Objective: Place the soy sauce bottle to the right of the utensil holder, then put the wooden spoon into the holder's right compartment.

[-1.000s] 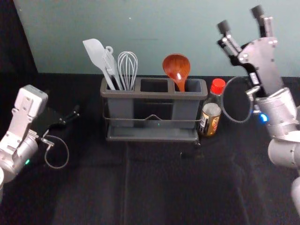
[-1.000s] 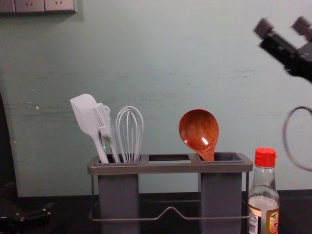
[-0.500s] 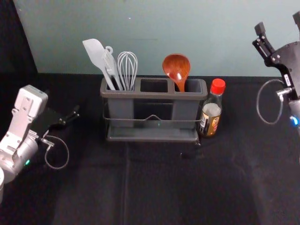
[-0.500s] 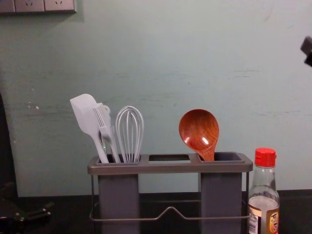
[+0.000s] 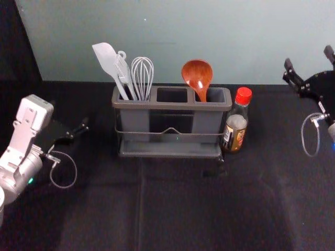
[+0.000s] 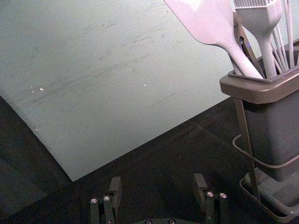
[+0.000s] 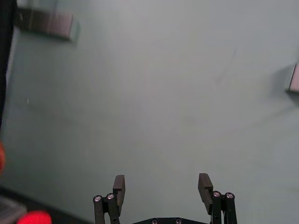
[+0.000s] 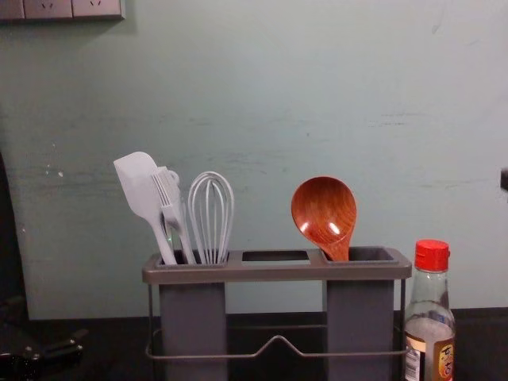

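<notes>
My right gripper (image 5: pixel 308 56), upper right in head view: spread, empty. Left gripper (image 6: pixel 158 179), low centre in wrist view: likewise. Spoon (image 8: pixel 324 210), right of centre, in holder (image 8: pixel 276 272): light, stiff, I judge; pinch handle, mostly hidden. Bottle (image 8: pixel 429 333), lower right: likely slick glass.

Soft light washes the wall (image 8: pixel 254 103) before me; the black cloth (image 5: pixel 178 209) lies dim across the head view's lower half. In the chest view, glints dot the wooden spoon (image 8: pixel 324 208), right of centre. My right wrist view blurs the red cap (image 7: pixel 35 218).
</notes>
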Tool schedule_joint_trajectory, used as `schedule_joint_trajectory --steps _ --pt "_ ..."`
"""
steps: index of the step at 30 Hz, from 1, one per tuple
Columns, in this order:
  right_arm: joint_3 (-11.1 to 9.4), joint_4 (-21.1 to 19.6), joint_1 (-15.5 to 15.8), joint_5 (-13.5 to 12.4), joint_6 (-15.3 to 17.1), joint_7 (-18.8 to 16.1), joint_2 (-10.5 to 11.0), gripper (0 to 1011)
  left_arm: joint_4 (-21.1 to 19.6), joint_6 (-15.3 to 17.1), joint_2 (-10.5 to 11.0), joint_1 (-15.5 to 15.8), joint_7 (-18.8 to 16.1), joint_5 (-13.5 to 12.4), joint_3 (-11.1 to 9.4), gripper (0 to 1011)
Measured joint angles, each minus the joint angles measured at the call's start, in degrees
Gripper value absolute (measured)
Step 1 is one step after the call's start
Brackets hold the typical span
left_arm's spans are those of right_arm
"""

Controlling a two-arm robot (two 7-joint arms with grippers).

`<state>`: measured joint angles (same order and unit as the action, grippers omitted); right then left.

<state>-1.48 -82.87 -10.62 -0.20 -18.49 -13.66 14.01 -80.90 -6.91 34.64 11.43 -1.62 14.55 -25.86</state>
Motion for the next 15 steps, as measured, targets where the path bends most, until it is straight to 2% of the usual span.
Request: schedule_joint_trajectory --steps 1,7,15 --pt "0.16 0.12 0.16 0.40 1.60 0.35 0.35 1002 0.00 0.00 0.00 0.00 0.00 0.00 0.00 1005" --pt "0.88 1.83 0.46 1.64 5.21 1.38 1.31 1002 0.00 0.00 0.00 0.00 0.00 0.00 0.00 1005" --pt "2.00 4.99 0.12 2.85 5.10 2.56 1.53 1003 0.00 0.00 0.00 0.00 0.00 0.00 0.00 1005"
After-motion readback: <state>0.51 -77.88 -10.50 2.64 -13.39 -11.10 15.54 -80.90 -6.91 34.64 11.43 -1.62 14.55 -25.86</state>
